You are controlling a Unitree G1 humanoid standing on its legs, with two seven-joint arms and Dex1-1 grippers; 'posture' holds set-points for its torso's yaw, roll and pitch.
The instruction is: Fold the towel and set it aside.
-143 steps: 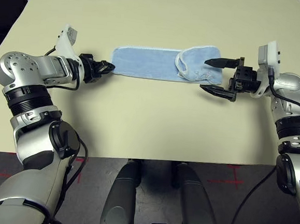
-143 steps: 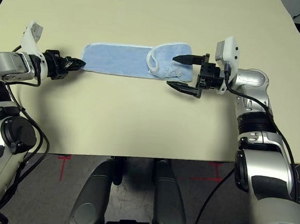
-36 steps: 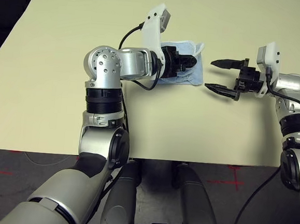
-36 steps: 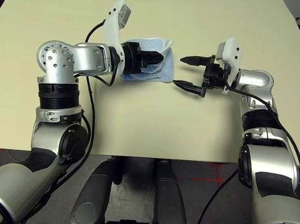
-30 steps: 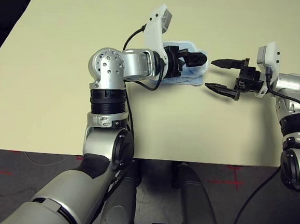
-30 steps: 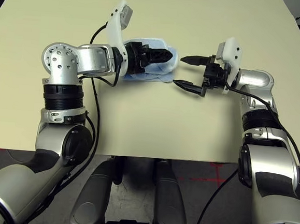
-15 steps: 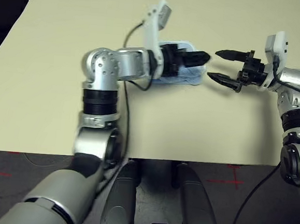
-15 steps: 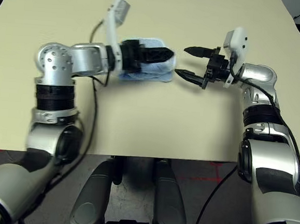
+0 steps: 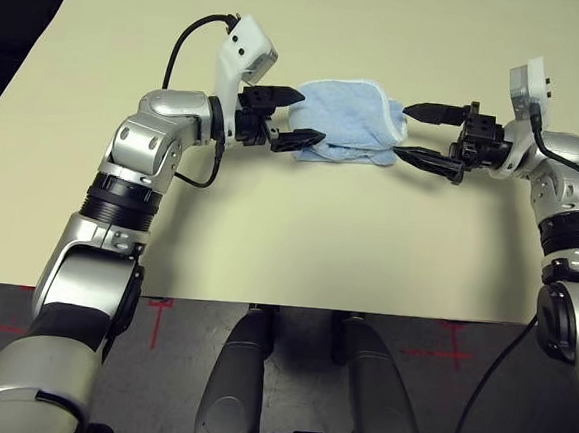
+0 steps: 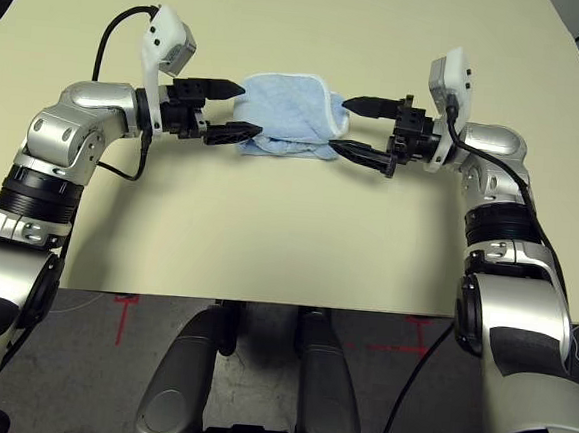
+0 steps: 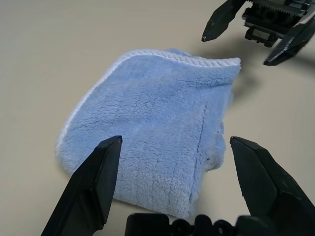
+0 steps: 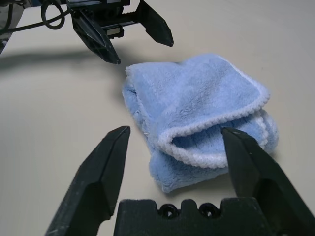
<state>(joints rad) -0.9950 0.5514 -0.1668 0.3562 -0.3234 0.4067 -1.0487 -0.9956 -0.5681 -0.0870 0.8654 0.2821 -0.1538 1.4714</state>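
Released a second ago, the towel [image 9: 347,121] lies folded (white edging showing) mid-table [image 9: 288,236], as the left gripper [image 9: 289,116] has drawn back, fingers wide apart and empty. Opposite, the right gripper [image 9: 426,137] sits spread, tips just beside the cloth.

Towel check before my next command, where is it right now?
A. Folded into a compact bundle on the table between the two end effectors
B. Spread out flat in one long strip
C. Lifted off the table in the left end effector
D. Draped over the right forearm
A: the towel lies folded on the table, with the open left end effector and open right end effector on either side, neither gripping it.
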